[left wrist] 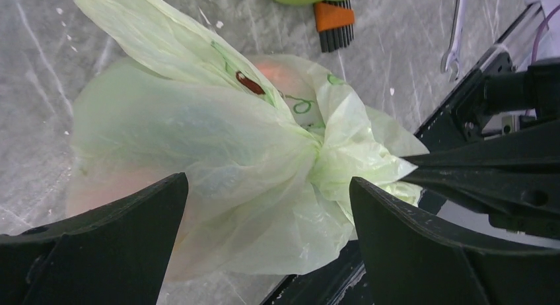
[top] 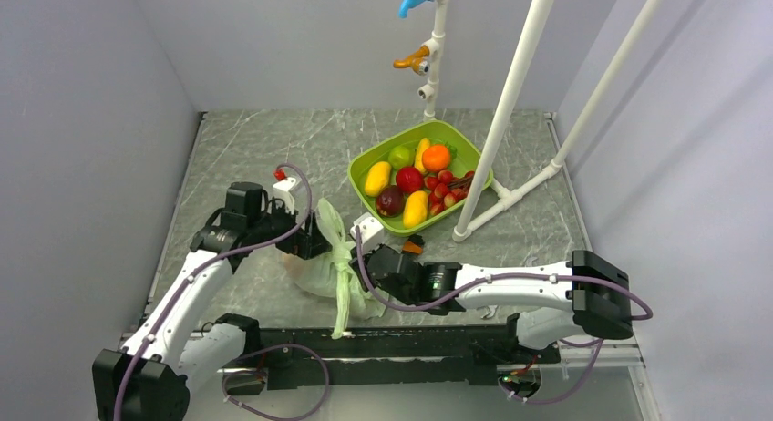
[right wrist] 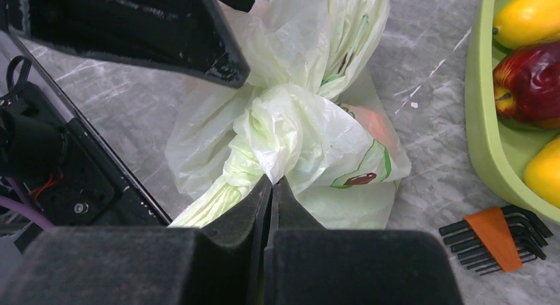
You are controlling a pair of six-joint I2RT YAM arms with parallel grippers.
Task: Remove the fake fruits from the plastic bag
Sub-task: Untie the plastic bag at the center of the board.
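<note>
Right wrist: opening step, right gripper (right wrist: 272,186) pinched on bag (right wrist: 290,123) knot, left gripper (left wrist: 267,183) apart astride bag. Next: tug knot loose.

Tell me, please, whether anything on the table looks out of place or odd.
A set of hex keys in an orange holder lies on the table beside the green tray; a stray tool looks odd here. The plastic bag also looks knotted shut at its neck.
</note>
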